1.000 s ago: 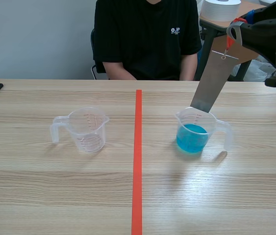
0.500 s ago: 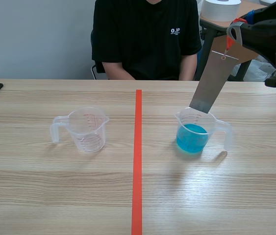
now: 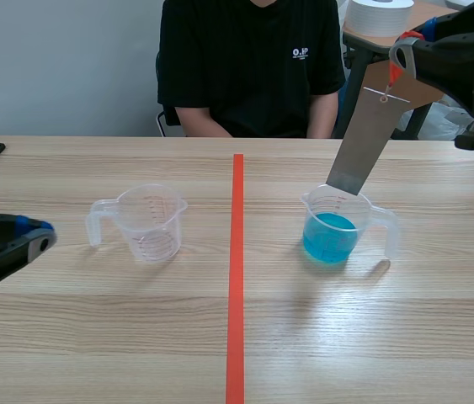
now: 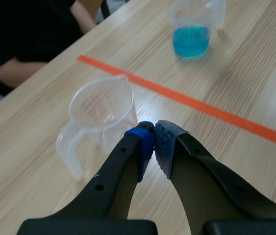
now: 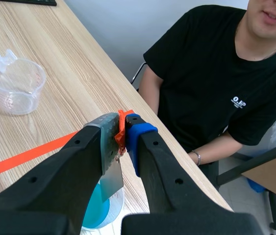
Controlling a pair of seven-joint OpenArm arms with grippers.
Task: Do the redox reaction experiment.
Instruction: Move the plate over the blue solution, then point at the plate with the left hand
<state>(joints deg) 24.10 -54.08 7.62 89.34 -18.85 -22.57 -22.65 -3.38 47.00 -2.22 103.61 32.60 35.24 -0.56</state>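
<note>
blue liquid in cup below metal strip; other cup clear

Blue beaker partly behind right pincer

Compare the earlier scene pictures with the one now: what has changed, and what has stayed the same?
The left gripper has come into view from the left side, well above the table, shut on nothing, near the empty cup. The right gripper still holds the metal strip tilted over the cup of blue liquid. Both cups and the person stayed as they were.
</note>
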